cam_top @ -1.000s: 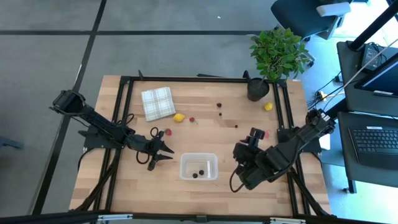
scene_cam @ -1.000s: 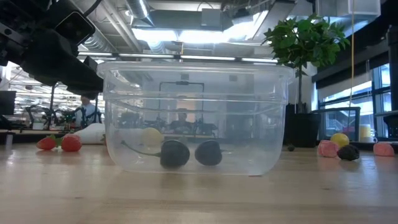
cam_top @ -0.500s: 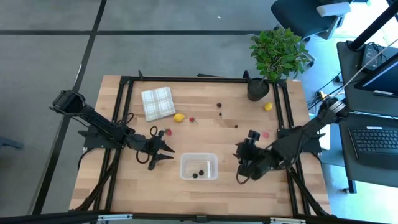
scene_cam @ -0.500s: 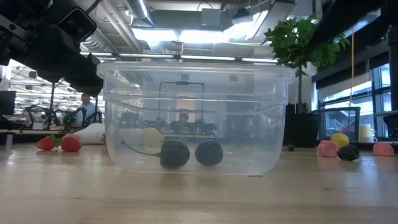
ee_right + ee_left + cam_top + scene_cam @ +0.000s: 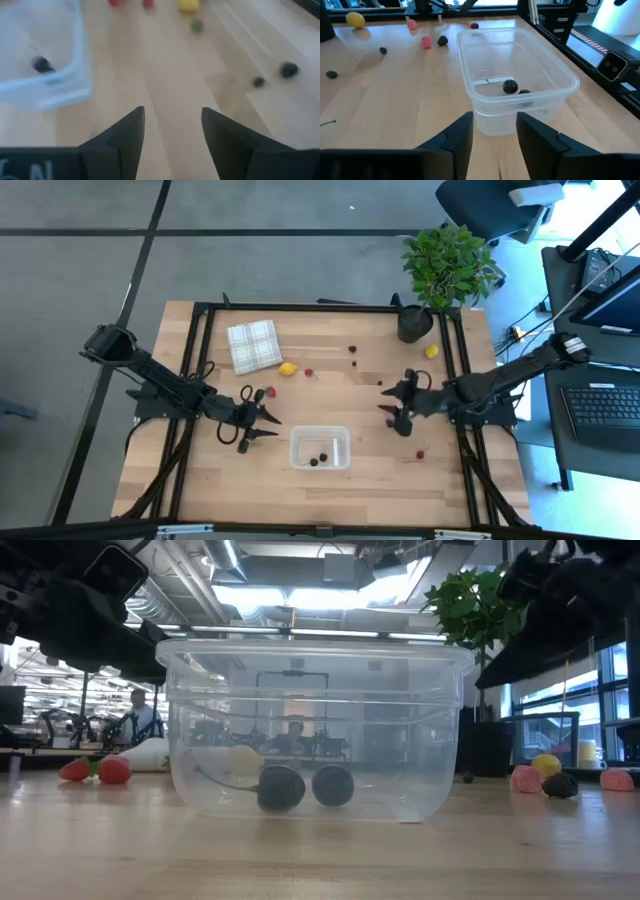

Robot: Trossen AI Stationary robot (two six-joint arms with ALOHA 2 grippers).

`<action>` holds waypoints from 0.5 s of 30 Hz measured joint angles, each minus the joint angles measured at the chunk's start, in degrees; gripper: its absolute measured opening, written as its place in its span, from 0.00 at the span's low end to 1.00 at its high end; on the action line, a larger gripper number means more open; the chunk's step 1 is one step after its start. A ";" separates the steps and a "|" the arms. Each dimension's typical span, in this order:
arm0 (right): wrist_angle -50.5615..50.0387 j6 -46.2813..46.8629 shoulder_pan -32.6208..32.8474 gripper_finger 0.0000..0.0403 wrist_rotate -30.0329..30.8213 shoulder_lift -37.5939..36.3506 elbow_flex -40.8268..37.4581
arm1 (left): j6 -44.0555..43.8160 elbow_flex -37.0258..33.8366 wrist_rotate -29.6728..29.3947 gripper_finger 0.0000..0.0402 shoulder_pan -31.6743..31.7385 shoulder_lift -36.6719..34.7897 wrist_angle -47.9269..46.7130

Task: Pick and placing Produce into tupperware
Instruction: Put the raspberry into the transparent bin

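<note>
Your tub point(image 5: 320, 447) sits at the table's near middle, two dark berries point(image 5: 305, 786) inside. Left gripper point(image 5: 268, 421) just beside it, right gripper point(image 5: 390, 399) farther off: both parted, empty.

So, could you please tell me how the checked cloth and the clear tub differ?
The checked cloth lies flat and opaque near the table's far edge; the clear tub stands walled and see-through near the front edge, holding two dark berries. Both are roughly rectangular and similar in footprint.

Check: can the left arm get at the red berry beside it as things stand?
Probably yes. The left pincer is open and empty, the red berry lies on bare wood close by, and nothing stands between them.
</note>
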 joint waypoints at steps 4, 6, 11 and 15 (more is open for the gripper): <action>7.17 -4.00 -1.48 0.49 -2.42 -3.71 -4.21 | -0.08 0.00 0.00 0.40 0.00 -0.01 0.00; 8.72 -4.58 -1.51 0.49 -2.42 -4.73 -5.05 | -0.04 0.00 0.00 0.44 0.00 -0.02 -0.28; 9.60 -4.17 -1.51 0.49 -2.43 -5.11 -6.13 | 0.23 0.00 0.00 0.57 0.00 -0.04 -1.94; 9.79 -3.46 -1.51 0.49 -2.43 -4.85 -6.15 | -0.27 0.00 0.00 0.67 0.00 -0.04 -5.82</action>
